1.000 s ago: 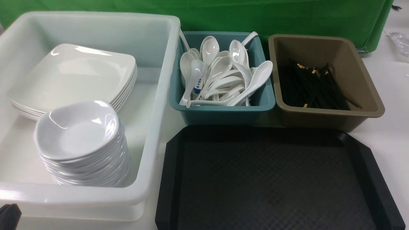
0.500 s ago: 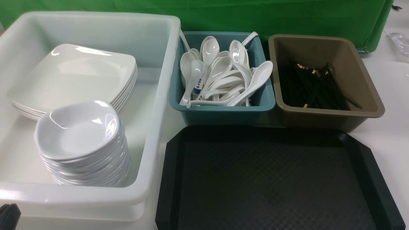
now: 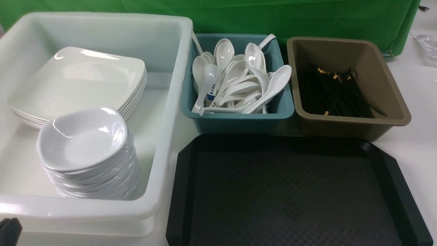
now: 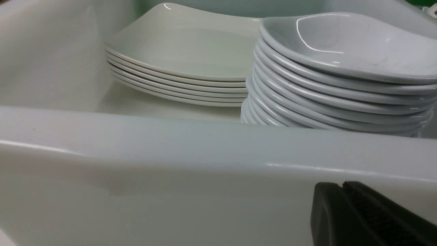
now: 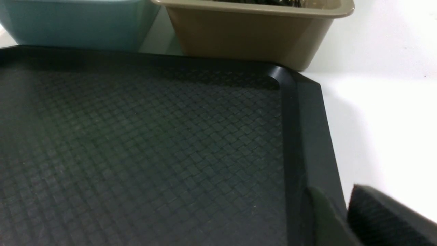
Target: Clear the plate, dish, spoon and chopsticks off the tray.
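No writing can be read anywhere. The only marking is a small blue print on the handle of one white spoon (image 3: pixel 209 89), lying at about nine o'clock in the teal tub (image 3: pixel 239 121); it may be characters or a logo, but it is too small to make out.

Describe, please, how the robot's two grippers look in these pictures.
Only small parts show. The left gripper has black jaws with blunt, rounded tips, and one inner face has a fine, rubber-like texture. The right gripper is similar: dark jaws, one with a finely textured black pad. No cables, markings or arm links are visible.
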Controlling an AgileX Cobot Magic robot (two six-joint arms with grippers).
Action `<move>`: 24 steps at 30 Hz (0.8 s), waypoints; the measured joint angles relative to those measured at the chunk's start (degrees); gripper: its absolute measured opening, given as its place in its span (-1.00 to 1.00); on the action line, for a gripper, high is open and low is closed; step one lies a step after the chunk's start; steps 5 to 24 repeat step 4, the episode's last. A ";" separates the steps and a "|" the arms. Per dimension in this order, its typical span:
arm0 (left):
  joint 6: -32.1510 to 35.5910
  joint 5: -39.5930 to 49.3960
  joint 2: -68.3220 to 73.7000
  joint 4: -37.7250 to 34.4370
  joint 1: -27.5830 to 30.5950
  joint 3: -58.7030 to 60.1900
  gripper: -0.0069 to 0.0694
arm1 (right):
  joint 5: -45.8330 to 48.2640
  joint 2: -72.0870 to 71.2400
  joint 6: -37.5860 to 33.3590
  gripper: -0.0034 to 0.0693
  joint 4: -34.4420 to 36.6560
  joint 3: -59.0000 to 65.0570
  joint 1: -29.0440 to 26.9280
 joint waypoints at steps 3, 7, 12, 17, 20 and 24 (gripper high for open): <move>0.00 0.00 0.00 0.00 0.00 0.00 -0.77 | 0.00 0.00 0.00 -0.39 0.00 0.00 0.00; 0.00 0.00 0.00 0.00 0.00 0.00 -0.77 | 0.00 0.00 0.00 -0.38 0.00 0.00 0.00; 0.00 0.00 0.00 0.00 0.00 0.00 -0.77 | 0.00 0.00 0.00 -0.38 0.00 0.00 0.00; 0.00 0.00 0.00 0.00 0.00 0.00 -0.77 | 0.00 0.00 0.00 -0.38 0.00 0.00 0.00; 0.00 0.00 0.00 0.00 0.00 0.00 -0.77 | 0.00 0.00 0.00 -0.38 0.00 0.00 0.00; 0.00 0.00 0.00 0.00 0.00 0.00 -0.77 | 0.00 0.00 0.00 -0.38 0.00 0.00 0.00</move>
